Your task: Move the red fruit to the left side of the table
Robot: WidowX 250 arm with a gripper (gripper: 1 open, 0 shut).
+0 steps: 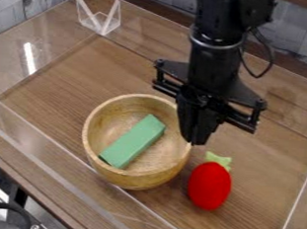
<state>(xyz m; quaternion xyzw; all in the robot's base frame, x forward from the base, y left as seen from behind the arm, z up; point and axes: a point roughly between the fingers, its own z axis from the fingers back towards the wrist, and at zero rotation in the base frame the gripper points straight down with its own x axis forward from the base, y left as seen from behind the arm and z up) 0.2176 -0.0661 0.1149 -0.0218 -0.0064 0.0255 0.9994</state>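
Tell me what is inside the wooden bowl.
A green rectangular block lies slanted inside the wooden bowl. The tool hangs over the bowl's right rim, covering that part of the interior.

A robot test bench — clear acrylic walls (42,54) fence a wood-grain table (120,70), grey wood planks behind.
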